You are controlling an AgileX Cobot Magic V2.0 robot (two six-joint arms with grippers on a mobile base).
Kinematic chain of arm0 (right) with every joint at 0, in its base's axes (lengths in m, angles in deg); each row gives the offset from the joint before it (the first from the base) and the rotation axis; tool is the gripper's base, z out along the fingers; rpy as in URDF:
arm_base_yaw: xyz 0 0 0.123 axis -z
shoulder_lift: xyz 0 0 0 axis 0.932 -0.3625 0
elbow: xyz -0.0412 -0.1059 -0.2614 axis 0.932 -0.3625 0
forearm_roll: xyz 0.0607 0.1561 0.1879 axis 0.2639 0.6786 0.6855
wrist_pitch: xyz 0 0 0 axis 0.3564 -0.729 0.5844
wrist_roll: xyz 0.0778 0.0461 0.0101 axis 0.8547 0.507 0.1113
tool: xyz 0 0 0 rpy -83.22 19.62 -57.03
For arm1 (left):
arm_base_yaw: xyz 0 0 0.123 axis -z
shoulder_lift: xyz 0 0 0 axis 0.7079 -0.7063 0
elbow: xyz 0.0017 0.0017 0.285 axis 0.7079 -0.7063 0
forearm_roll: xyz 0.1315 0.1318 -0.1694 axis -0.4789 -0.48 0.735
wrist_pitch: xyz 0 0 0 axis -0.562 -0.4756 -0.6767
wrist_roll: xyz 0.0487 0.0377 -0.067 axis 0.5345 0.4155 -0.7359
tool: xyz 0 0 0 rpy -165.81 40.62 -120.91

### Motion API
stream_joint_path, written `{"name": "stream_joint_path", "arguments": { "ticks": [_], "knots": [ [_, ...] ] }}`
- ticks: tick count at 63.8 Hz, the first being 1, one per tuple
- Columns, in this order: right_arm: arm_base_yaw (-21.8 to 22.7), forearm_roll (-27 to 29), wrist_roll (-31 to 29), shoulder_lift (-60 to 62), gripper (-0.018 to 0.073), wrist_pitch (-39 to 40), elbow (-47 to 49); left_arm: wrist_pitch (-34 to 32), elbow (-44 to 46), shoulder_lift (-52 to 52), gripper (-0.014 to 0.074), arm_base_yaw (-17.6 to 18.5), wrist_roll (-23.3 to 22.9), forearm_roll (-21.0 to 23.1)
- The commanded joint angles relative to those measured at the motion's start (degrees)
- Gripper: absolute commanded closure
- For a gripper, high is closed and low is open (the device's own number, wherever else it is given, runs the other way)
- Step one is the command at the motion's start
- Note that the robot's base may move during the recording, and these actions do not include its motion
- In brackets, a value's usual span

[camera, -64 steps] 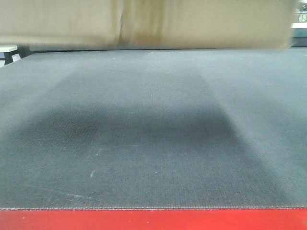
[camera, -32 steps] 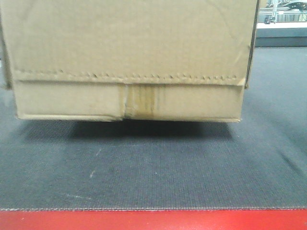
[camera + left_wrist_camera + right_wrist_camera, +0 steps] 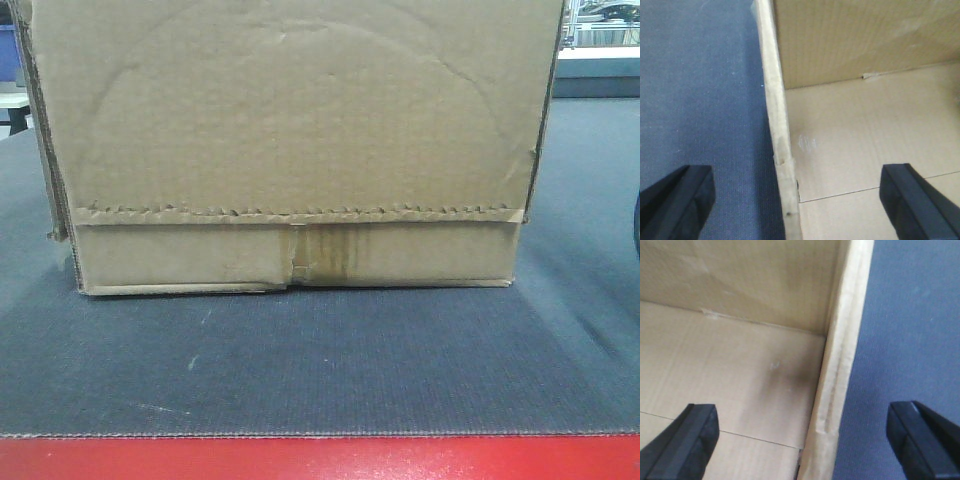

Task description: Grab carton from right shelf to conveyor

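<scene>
carton [image 3: 300,130]: plain brown, corrugated | conveyor [image 3: 320,370]: dark grey woven texture, bright red front edge

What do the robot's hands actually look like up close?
Only the tips show. The left gripper ends in two matte black fingers, blocky wedges with flat faces and bevelled edges. The right gripper looks the same, with plain black fingers. No cables, markings or arm links are in view.
</scene>
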Motion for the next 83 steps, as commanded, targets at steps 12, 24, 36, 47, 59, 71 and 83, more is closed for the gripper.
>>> {"name": "stream_joint_path", "arguments": {
  "ticks": [12, 24, 36, 47, 59, 71, 83],
  "knots": [
    [2.29, -0.30, -0.35, 8.97, 0.0153, -2.19, 0.23, 1.87, 0.25, 10.09, 0.0060, 0.09, 3.34, -1.25],
    [8.14, -0.30, -0.35, 13.61, 0.0592, -9.44, -0.42, 0.22, -5.86, 18.11, 0.0237, -1.56, 3.72, -4.33],
    [15.11, -0.30, -0.35, 18.90, 0.0628, -6.96, -7.88, -7.66, -21.10, 26.65, 0.0638, -7.76, 3.72, -1.04],
    [17.99, -0.38, -0.35, 24.70, 0.0628, 0.22, -22.01, -18.01, -36.90, 33.98, 0.0594, -14.44, 3.72, 5.44],
    [17.89, -1.44, -0.35, 33.66, 0.0628, 12.33, -42.20, -24.40, -50.69, 40.97, 0.0594, -16.38, 3.72, 6.35],
    [17.89, -2.56, -0.35, 44.80, 0.0628, 23.27, -58.89, -29.63, -61.27, 49.17, 0.0594, -16.38, 3.99, 4.25],
    [17.89, -4.28, -0.35, 57.26, 0.0628, 29.20, -69.25, -35.31, -68.53, 59.74, 0.0594, -16.25, 4.10, 2.15]
  ]
}}
